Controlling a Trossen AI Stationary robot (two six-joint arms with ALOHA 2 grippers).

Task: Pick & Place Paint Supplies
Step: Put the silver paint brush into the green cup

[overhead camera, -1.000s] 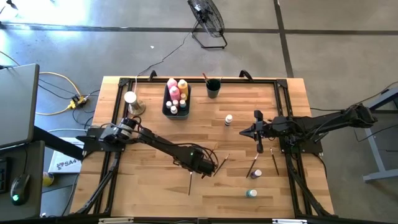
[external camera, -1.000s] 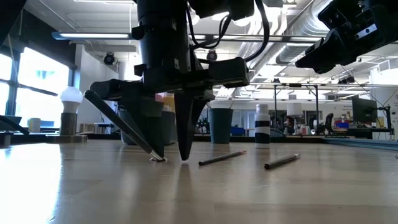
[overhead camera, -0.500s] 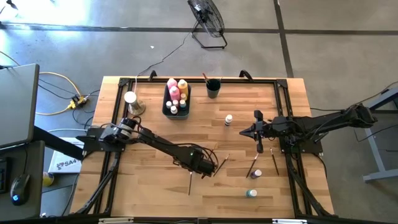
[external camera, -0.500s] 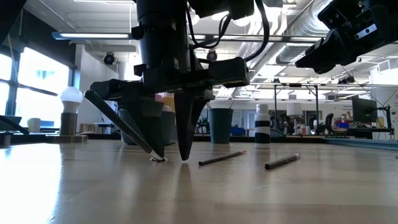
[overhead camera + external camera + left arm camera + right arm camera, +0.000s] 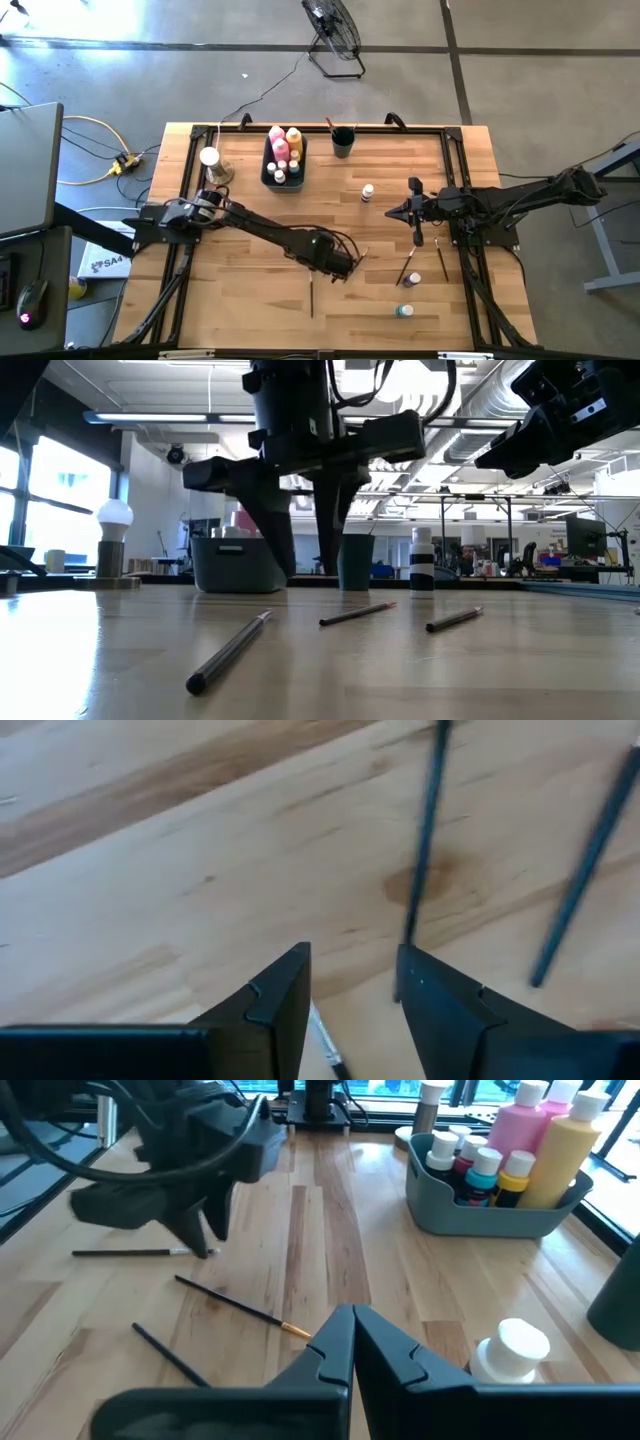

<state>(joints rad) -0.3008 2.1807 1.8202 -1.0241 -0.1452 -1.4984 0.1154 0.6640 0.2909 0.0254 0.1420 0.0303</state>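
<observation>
My left gripper (image 5: 341, 266) hangs open above the middle of the table, fingers pointing down (image 5: 305, 565), with nothing between them. A thin dark paintbrush (image 5: 230, 650) lies flat on the wood just nearer than it (image 5: 311, 298). More brushes (image 5: 357, 258) (image 5: 408, 268) lie to its right. Small white-capped bottles (image 5: 368, 192) (image 5: 415, 279) (image 5: 403, 311) stand on the right half. Pink and yellow squeeze bottles (image 5: 285, 143) stand in a grey bin (image 5: 270, 172) at the back. My right gripper (image 5: 417, 236) waits shut (image 5: 352, 1330) over the right side.
A dark cup (image 5: 343, 142) holding a brush stands at the back centre. A white knob on a round tan base (image 5: 212, 160) sits at the back left. Black frame rails (image 5: 455, 190) run along the table's edges. Bare wood lies near the front left.
My left gripper has risen off the table and gone slightly toward the right edge, its fingers the same distance apart. The paintbrush that stood slanted beside its fingers, tip on the wood, has fallen and now lies flat on the table.
</observation>
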